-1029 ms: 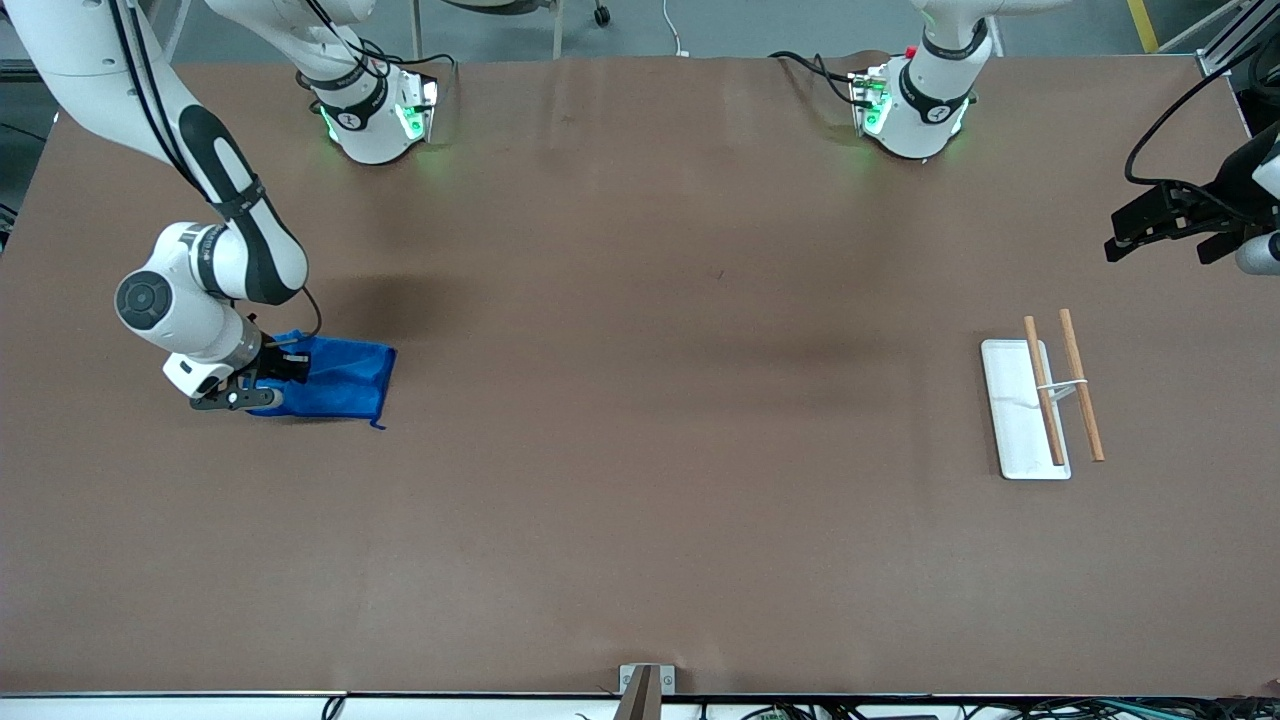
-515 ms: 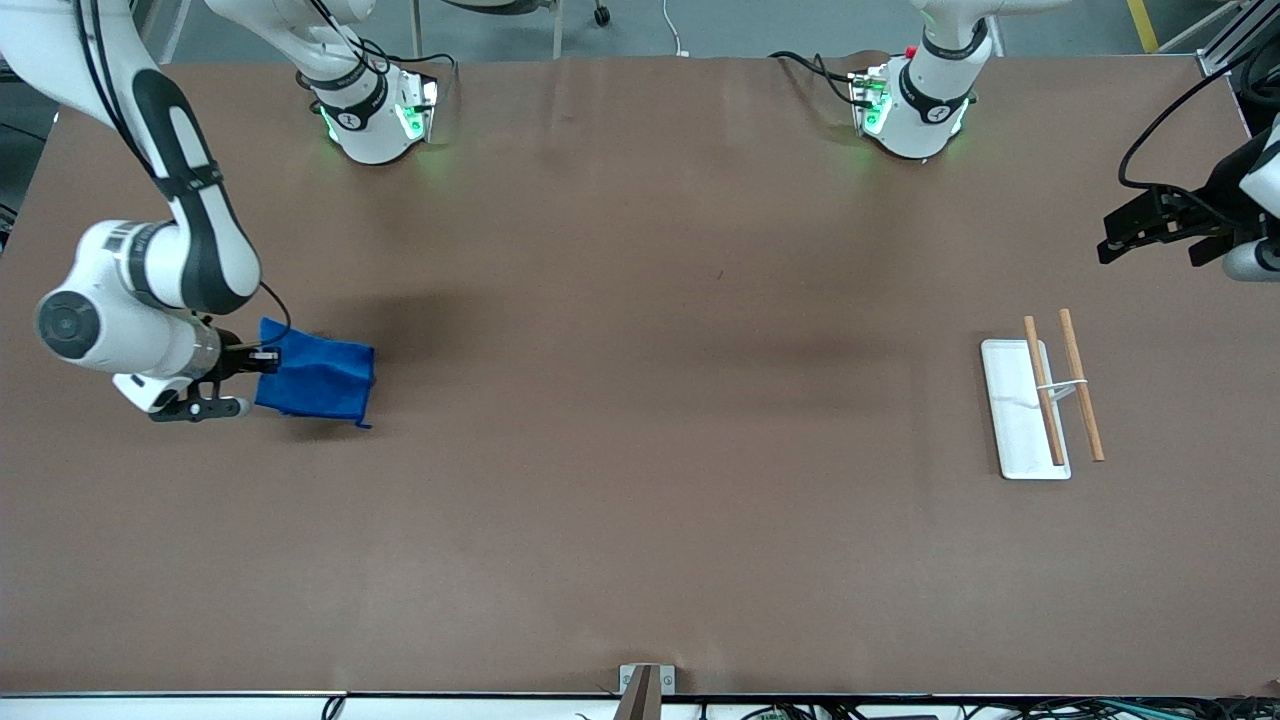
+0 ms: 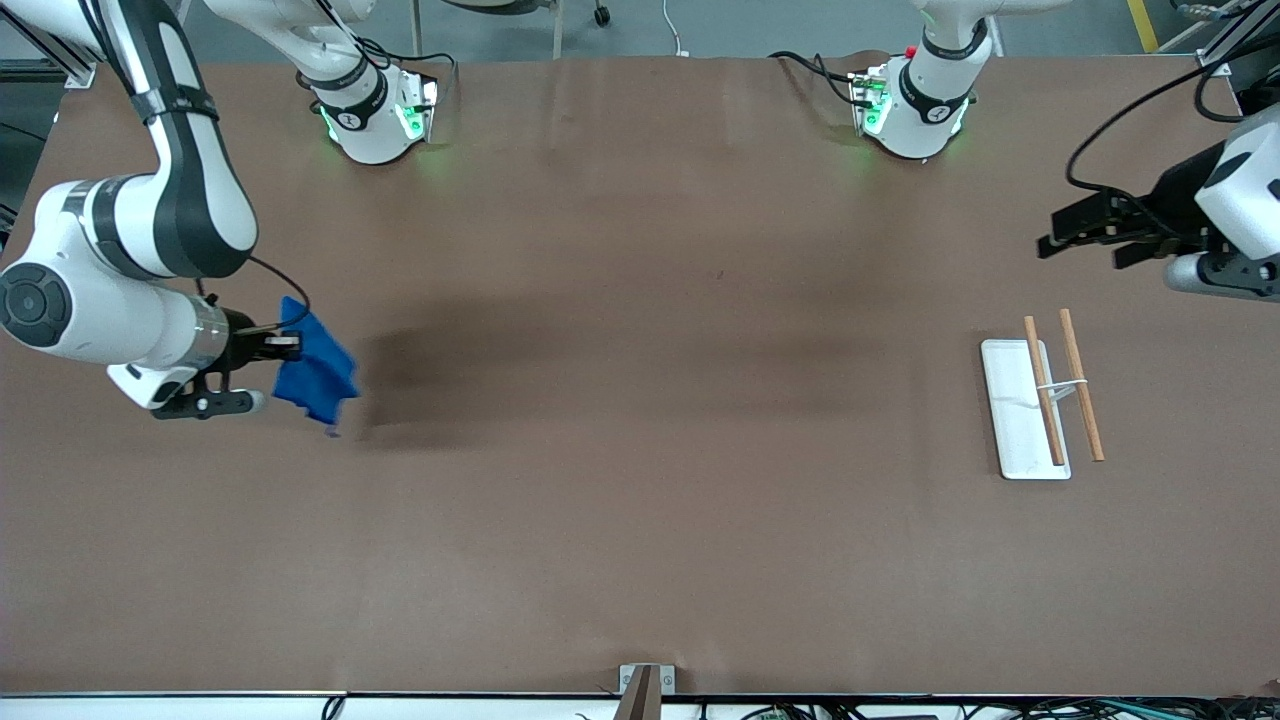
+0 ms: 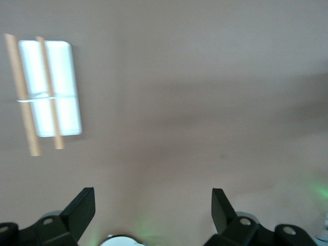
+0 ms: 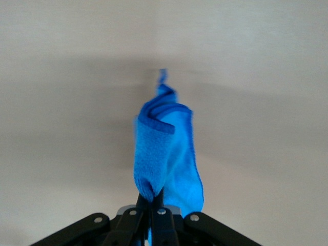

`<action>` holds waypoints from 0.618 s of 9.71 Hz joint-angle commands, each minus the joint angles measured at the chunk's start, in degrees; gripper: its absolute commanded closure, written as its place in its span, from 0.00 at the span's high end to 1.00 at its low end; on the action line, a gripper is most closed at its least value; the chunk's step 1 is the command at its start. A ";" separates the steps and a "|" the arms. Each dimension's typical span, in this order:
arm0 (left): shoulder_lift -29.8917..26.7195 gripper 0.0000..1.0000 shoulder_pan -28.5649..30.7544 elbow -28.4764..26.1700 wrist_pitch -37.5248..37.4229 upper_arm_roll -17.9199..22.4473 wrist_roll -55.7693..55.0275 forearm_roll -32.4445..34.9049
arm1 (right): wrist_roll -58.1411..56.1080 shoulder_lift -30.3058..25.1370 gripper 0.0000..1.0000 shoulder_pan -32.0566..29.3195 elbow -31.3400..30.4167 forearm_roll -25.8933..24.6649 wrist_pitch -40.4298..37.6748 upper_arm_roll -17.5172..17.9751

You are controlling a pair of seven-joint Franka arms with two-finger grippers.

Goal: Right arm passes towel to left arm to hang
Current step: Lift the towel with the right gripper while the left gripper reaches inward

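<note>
Brown worktop (image 3: 640, 500): at the right arm's end, the right gripper (image 3: 285, 347) has its fingers pinched on the towel (image 3: 315, 375), which hangs from their tips above the surface. The left gripper (image 3: 1075, 232) hovers spread wide over the left arm's end.

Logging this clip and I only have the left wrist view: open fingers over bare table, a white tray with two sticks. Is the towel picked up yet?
Observer: Yes. The right gripper is shut on the towel, which hangs clear of the table at the right arm's end.
Operator: Held by an edge?
Observer: Pinched at one end; the rest droops in folds.
Operator: And the left gripper?
Observer: The left gripper is open, in the air beside the rack on its white tray.
</note>
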 commanded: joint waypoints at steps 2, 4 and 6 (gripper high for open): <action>-0.49 1.00 -0.17 -6.83 -1.72 -0.25 1.39 -14.50 | 0.42 -0.08 0.00 -0.43 0.55 18.39 1.20 7.01; -0.67 1.00 0.09 -13.40 -1.72 -0.07 7.25 -28.29 | 1.12 0.18 0.00 -0.16 0.37 28.23 7.32 12.45; -0.67 1.00 -0.17 -22.01 -1.54 -0.16 11.04 -40.78 | 1.21 0.27 0.00 1.41 0.37 38.60 12.26 15.72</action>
